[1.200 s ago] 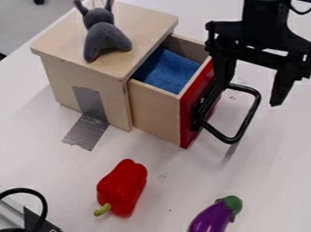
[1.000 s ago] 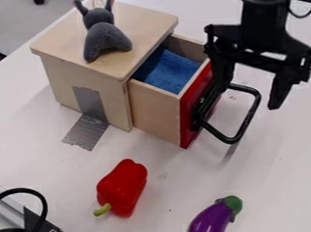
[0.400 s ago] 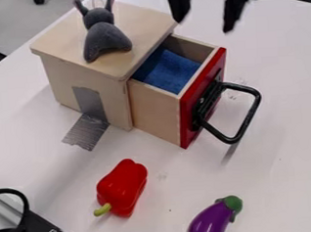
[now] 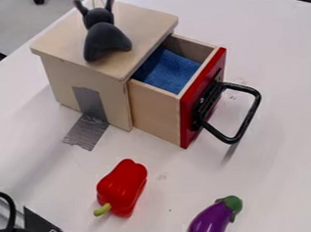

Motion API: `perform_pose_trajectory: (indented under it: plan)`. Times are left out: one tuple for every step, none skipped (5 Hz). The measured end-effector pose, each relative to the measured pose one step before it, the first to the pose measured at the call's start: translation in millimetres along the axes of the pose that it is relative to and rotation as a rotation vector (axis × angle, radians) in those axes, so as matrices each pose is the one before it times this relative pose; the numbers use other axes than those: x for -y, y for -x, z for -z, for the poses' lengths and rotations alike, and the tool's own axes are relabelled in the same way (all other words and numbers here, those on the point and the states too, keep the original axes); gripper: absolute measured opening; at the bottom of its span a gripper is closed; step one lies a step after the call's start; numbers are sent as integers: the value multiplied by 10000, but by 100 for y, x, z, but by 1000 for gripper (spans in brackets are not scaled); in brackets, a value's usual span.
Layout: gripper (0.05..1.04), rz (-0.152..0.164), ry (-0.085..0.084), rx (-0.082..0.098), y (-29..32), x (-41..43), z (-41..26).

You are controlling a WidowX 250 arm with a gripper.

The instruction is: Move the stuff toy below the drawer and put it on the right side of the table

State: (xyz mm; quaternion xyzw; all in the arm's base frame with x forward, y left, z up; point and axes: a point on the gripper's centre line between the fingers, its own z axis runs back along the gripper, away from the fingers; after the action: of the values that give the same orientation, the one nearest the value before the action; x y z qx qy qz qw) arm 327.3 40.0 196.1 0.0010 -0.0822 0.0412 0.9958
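One dark grey plush toy with long ears point(image 4: 106, 39): on top of the cabinet, ears toward the view's upper edge, a thin pale loop by its head
Cabinet, a pale wooden box with a flat lid point(image 4: 59, 79): standing on the white table point(image 4: 279, 180), toward the view's upper left
Drawer, pale wood with a red front point(image 4: 154, 108): pulled partly out of the cabinet's right side as seen, its inside open to view
Handle, a bent black bar point(image 4: 251, 115): fixed to the red front, jutting out over the table
Blue cloth lining point(image 4: 172, 74): inside the drawer, toward its floor
Silver-grey tape point(image 4: 87, 131): running down the cabinet's wall and onto the table
Red toy bell pepper with a yellow-green stem point(image 4: 122, 188): lying on the table below the cabinet in view, stem toward the lower left
Purple toy eggplant with a green cap point(image 4: 213, 220): on the table at the lower edge, cut off by it, well apart from the pepper
Black cable point(image 4: 11, 210): curving at the lower left, beside a dark metal part point(image 4: 50, 229) with a screw
Tool: wide, narrow or holding something, cannot tell
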Motion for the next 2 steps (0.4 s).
perform_pose_trajectory:
  plan:
    - [997, -86, 16, -293, 423, -2323, -38]
    - [997, -303, 103, -42, 392, -1834, 171]
